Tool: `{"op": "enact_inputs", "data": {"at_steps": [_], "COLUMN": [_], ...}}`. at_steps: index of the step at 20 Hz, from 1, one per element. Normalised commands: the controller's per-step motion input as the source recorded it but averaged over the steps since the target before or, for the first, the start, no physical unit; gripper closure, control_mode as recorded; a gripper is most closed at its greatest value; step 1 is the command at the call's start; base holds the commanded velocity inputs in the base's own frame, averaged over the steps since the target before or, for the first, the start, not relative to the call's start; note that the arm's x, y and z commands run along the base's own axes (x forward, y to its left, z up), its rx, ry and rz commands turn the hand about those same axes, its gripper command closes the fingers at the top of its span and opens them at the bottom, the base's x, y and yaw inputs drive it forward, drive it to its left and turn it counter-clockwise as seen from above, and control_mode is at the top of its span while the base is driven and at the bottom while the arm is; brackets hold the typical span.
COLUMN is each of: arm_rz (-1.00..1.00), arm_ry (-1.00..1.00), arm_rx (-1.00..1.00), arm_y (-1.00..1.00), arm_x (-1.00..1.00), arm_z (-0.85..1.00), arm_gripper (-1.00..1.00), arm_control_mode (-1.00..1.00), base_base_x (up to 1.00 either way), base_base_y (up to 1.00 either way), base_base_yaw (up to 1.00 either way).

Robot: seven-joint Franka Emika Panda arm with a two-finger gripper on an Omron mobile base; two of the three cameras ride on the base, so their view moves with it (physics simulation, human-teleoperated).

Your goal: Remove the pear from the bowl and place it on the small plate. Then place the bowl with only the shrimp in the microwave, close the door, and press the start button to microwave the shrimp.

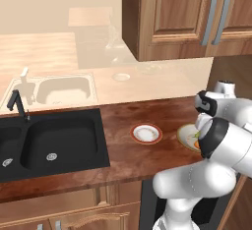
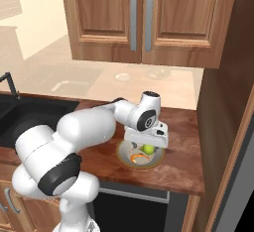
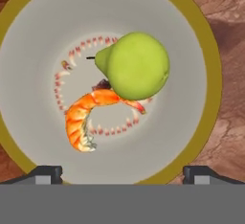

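Observation:
The cream bowl [image 3: 33, 50] with its tan-gold rim [image 2: 145, 165] sits on the wooden counter, holding the yellow-green pear [image 3: 136, 65] and the orange shrimp [image 3: 81, 117], which touch each other. My gripper [image 3: 123, 175] hangs straight above the bowl, open, with its fingertips [image 3: 48, 173] wide apart and nothing between them. From the right base view the gripper [image 2: 145, 146] sits just over the pear [image 2: 148, 149]. The small plate [image 1: 146, 133], white with a red rim, lies empty to the left of the bowl [image 1: 186, 134], which my arm partly covers. The microwave and its door are out of view.
A black double sink [image 1: 54, 140] with a dark faucet [image 1: 17, 103] takes up the counter's left. Wooden upper cabinets [image 2: 139, 18] hang above the work area. A tall wooden side panel [image 2: 223, 102] closes off the counter on the right.

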Motion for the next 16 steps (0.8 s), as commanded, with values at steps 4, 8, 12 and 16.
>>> {"op": "enact_inputs", "data": {"at_steps": [4,8,12,16], "arm_rz": [0.0,0.0,0.0,0.0], "arm_ry": [0.0,0.0,0.0,0.0], "arm_rx": [0.0,0.0,0.0,0.0], "arm_y": [0.0,0.01,0.0,0.02], "arm_x": [0.11,0.07,0.09,0.12], "arm_z": [-0.07,-0.07,-0.1,-0.12], "arm_gripper": [-1.0,-1.0,-1.0,-1.0], "arm_control_mode": [-1.0,-1.0,-1.0,-1.0], "base_base_x": [0.0,0.0,0.0,0.0], "base_base_y": [0.0,0.0,0.0,0.0], "base_base_yaw": [0.0,0.0,0.0,0.0]}}
